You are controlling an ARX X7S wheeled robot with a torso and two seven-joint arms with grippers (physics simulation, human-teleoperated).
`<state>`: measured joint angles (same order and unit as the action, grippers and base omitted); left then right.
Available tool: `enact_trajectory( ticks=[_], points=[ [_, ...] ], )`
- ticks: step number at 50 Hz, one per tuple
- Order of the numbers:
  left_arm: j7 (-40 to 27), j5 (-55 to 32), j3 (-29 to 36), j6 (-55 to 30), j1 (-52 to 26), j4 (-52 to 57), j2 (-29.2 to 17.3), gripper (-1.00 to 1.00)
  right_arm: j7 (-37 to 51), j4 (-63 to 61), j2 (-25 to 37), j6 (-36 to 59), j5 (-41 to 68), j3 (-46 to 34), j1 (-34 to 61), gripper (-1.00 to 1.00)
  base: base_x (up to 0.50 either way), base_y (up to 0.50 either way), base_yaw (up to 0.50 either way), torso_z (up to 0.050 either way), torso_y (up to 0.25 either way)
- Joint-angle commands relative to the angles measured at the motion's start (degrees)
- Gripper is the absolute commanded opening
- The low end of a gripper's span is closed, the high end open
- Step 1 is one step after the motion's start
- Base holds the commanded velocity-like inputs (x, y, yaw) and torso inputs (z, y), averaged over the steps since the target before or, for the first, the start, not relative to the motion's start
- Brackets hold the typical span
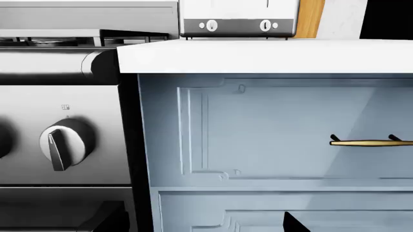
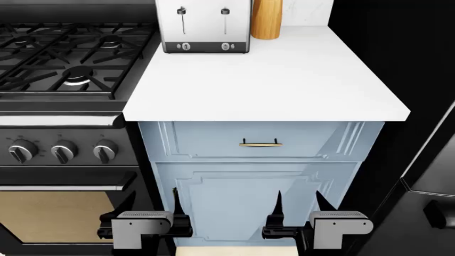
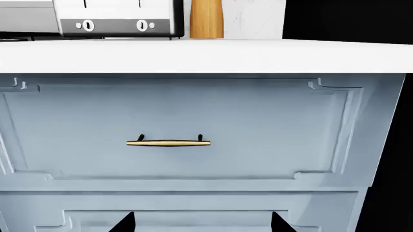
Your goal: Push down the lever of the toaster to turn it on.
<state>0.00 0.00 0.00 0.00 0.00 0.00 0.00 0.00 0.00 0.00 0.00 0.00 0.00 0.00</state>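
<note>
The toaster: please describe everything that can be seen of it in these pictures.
The toaster is a boxy appliance that looks like brushed steel, with a dark base band carrying two small round dials. Two thin vertical tracks run down its front, each lever near the top. It stands upright at the back of the white counter, beside the stove and a wooden block. Neither gripper touches it.

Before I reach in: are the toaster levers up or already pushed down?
Up. In the head view both levers, left lever and right lever, sit at the top of their tracks on the toaster.
</note>
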Motion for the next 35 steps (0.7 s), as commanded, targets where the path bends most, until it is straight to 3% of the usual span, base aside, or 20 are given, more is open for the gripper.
enact_trajectory(
  ticks=[1, 19, 35],
  points=[
    [-0.86, -1.08, 1.09, 0.03, -0.12, 0.09, -0.91, 1.00, 1.37, -0.51, 0.87, 0.03, 0.84, -0.99, -0.45, 1.00, 0.00, 0.00, 0.00, 0.000, 0.000],
    [-1.70, -5.24, 3.15, -1.76, 2.58, 7.71, -4.64, 1.00, 4.47, -7.41, 3.77, 1.77, 2.98, -4.26, -2.87, 1.00, 0.00, 0.00, 0.00, 0.000, 0.000],
    [-3.97, -6.39, 2.59, -18.50, 5.20, 32.57, -9.14, 1.00, 4.54, -34.73, 7.20, 23.49, 3.29, -7.24, 0.08, 1.00, 0.00, 0.00, 0.00, 0.000, 0.000]
  ],
)
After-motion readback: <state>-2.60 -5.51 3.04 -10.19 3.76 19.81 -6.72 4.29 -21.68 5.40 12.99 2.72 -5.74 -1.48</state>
